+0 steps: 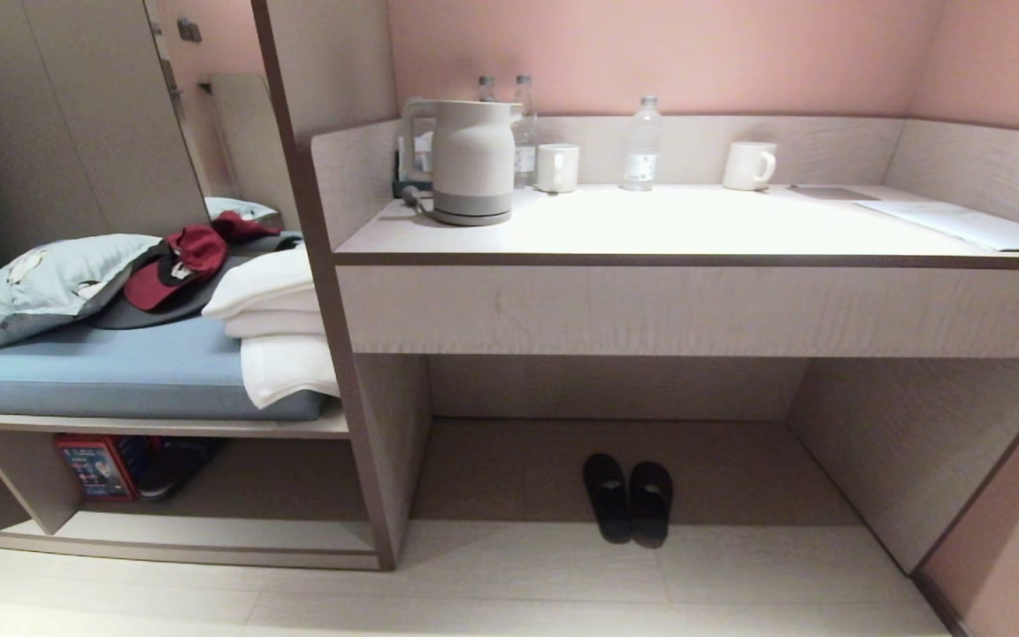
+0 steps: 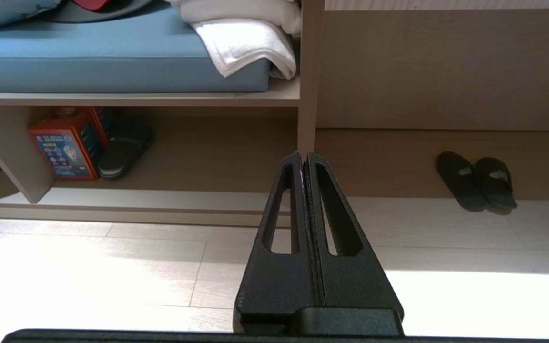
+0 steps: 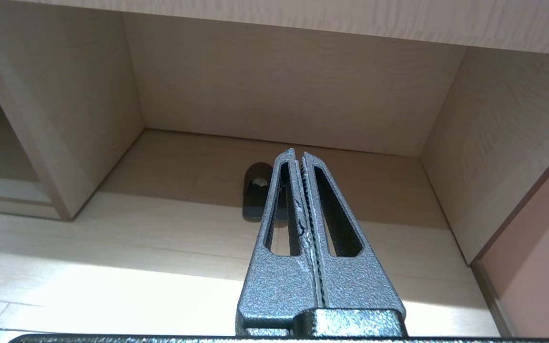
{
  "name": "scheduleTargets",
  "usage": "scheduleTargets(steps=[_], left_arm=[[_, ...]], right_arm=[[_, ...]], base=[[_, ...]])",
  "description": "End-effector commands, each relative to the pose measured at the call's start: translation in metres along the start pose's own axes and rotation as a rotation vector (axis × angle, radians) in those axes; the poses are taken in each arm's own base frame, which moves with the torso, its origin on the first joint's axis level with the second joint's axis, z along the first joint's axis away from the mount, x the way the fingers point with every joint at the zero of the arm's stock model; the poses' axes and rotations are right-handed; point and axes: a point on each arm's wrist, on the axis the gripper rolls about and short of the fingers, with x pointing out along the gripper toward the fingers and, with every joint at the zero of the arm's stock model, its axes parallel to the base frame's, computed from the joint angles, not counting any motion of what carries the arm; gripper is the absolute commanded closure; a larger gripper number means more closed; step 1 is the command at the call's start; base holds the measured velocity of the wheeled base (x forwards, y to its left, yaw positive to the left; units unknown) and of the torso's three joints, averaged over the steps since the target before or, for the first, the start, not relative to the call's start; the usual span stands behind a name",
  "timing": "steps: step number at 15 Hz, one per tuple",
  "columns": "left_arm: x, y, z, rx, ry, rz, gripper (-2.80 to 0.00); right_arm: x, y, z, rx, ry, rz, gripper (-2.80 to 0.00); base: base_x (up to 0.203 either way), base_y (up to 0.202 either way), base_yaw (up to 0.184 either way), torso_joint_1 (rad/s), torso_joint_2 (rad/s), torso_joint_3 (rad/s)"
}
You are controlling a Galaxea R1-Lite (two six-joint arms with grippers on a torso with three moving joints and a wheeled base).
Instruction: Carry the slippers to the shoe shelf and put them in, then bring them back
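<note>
A pair of dark slippers [image 1: 627, 499] sits side by side, touching, on the floor [image 1: 509, 584] at the front edge of the tall alcove [image 1: 616, 389] under the tabletop [image 1: 695, 226], toes pointing inward, heels at the line where the alcove's shaded floor meets the pale tiles. To the left, past a vertical wood panel [image 1: 377, 460], the low shoe shelf [image 1: 209, 531] of pale wood holds a red-and-blue box [image 1: 98, 466] and another dark shoe [image 1: 178, 464] just beside it, near the slanted divider [image 1: 23, 482]. Above that shelf lies a blue cushion [image 1: 111, 367] carrying folded white towels [image 1: 279, 327] at its right end, a red cap [image 1: 178, 265] and a patterned pillow [image 1: 32, 283] toward the left. On the tabletop, a white kettle [image 1: 470, 159] stands at the left end with two water bottles [image 1: 523, 124] behind it, a white mug [image 1: 557, 167] just to its right, a third bottle [image 1: 642, 144] near the middle of the back edge, a second mug [image 1: 749, 165] farther right, and papers [image 1: 969, 226] toward the right edge. Neither arm shows from the head camera. The left tool [image 2: 303, 159] hangs low over the floor tiles, its fingers pressed together and holding nothing, aimed at the panel between shelf and alcove. The right tool [image 3: 296, 155] is likewise closed tight and empty, pointing into the alcove with one slipper partly hidden behind its fingers.
</note>
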Motion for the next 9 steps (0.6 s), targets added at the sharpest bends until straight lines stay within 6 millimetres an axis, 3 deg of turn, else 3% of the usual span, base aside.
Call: scheduleTargets(steps=[1,9], left_arm=[[0.0,0.0,0.0,-0.001,0.0,0.001,0.0],[0.0,0.0,0.0,-0.001,0.0,0.001,0.0]], right_arm=[[0.0001,0.0,0.0,-0.001,0.001,0.001,0.0],[0.0001,0.0,0.0,0.003,0.001,0.001,0.0]], base=[[0.0,0.0,0.0,0.0,0.0,0.0],[0.0,0.0,0.0,0.0,0.0,0.0]])
